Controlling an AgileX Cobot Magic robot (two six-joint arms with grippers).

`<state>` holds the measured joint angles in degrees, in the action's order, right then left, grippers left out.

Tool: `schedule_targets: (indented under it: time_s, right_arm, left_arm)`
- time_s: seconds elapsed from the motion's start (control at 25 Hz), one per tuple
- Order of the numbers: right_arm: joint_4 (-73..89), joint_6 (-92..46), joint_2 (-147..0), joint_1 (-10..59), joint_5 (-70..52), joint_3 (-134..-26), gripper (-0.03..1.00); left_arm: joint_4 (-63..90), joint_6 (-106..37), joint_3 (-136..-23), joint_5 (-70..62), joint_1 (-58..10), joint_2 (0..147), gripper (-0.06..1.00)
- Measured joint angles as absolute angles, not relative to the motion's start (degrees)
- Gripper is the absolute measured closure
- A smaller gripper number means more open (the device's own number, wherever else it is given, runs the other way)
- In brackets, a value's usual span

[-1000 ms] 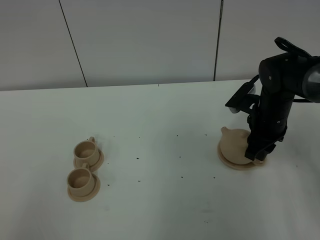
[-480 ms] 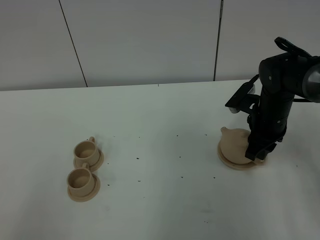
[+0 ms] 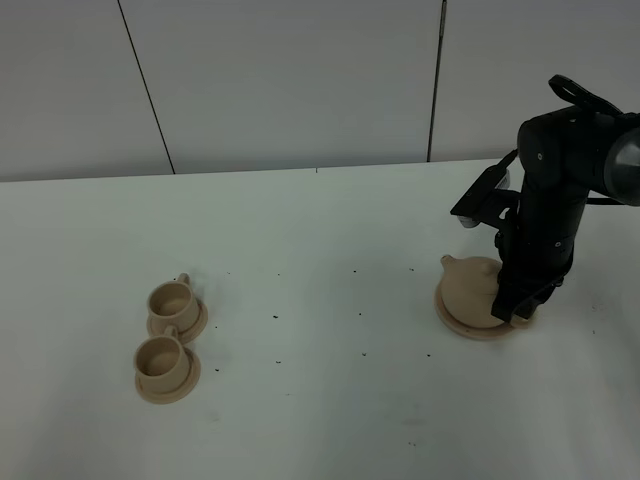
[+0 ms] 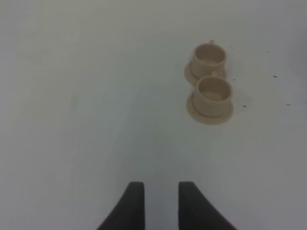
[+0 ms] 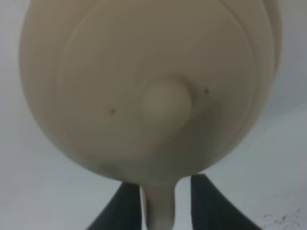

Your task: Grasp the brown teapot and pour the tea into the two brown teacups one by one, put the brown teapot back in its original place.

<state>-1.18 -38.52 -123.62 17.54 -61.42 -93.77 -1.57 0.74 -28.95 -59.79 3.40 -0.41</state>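
Barely anything has shifted: left gripper (image 4: 160,184) hovers slightly parted and empty, short of the two brown teacups (image 3: 166,358). Farther off, the right arm (image 3: 548,200) folds steeply down, right gripper (image 5: 164,184) straddling the handle of the brown teapot (image 3: 468,288), unclamped; the pot sits on its disc (image 3: 450,323).

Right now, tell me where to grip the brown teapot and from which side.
Grip the loop handle, coming from the side opposite the spout. The brown teapot sits upright on its disc, its round body looks too wide for the jaws; the right gripper straddles the thin handle.
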Motion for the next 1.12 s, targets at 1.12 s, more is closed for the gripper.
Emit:
schedule_targets:
  time_s: [1.12]
  right_arm:
    - [-1.24, -38.51, -125.27, 17.54, -64.17, -96.38, 0.72]
  left_arm:
    - [-1.57, 0.84, -28.95, -59.79, 3.40, -0.41, 0.70]
